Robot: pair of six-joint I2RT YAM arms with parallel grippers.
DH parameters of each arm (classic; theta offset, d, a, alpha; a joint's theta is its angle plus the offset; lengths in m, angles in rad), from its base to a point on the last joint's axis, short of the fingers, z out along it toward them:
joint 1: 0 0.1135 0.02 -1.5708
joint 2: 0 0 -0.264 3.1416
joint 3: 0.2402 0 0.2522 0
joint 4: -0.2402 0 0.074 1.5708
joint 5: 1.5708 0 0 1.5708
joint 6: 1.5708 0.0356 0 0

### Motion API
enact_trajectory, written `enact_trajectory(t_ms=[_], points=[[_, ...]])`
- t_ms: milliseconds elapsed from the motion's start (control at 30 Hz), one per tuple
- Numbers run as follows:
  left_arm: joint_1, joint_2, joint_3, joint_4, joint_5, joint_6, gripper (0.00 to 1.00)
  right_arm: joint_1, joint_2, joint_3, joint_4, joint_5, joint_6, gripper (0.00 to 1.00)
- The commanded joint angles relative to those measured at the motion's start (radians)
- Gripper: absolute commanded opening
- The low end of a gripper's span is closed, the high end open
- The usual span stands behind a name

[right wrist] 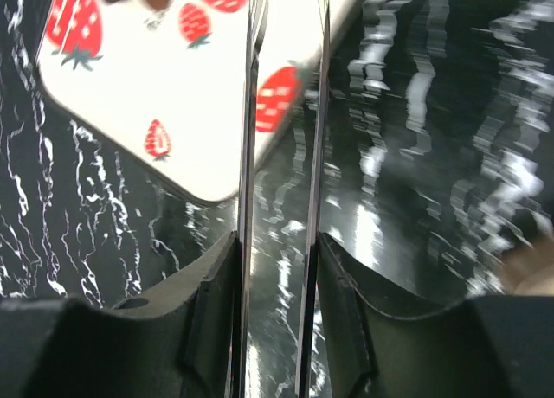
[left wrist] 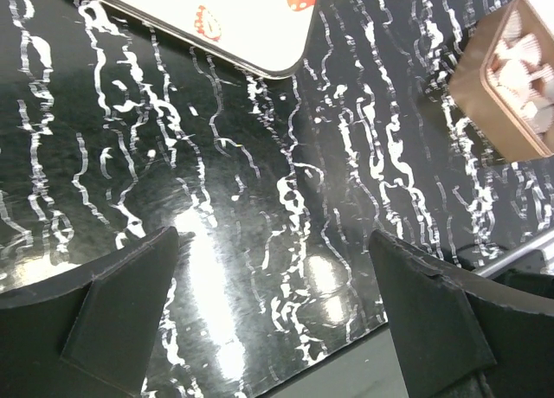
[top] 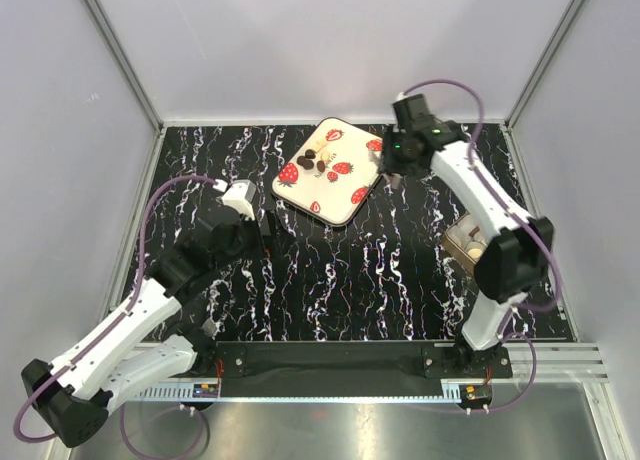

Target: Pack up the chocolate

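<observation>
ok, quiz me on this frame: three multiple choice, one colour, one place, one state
1. The box of paper cups is:
A blue
B green
C brown

2. The dark chocolates lie:
A in that box
B on the strawberry-print tray
C in a glass jar

3. The left gripper is:
A open, with nothing between its fingers
B shut on a chocolate
C shut on the tray's rim

Answers:
1. C, its walls read brown in the left wrist view.
2. B, the top view shows them clustered on the tray.
3. A, its wrist view shows the fingers wide apart.
</observation>
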Motion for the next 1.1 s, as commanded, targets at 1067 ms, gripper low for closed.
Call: enact_trajectory(t_ms=[1067], points=[[-0.004,-0.052,0.118,-0.121,-0.289,0.167,0.99,0.226,0.415,0.224,0.247,-0.016,-0.19,0.5]])
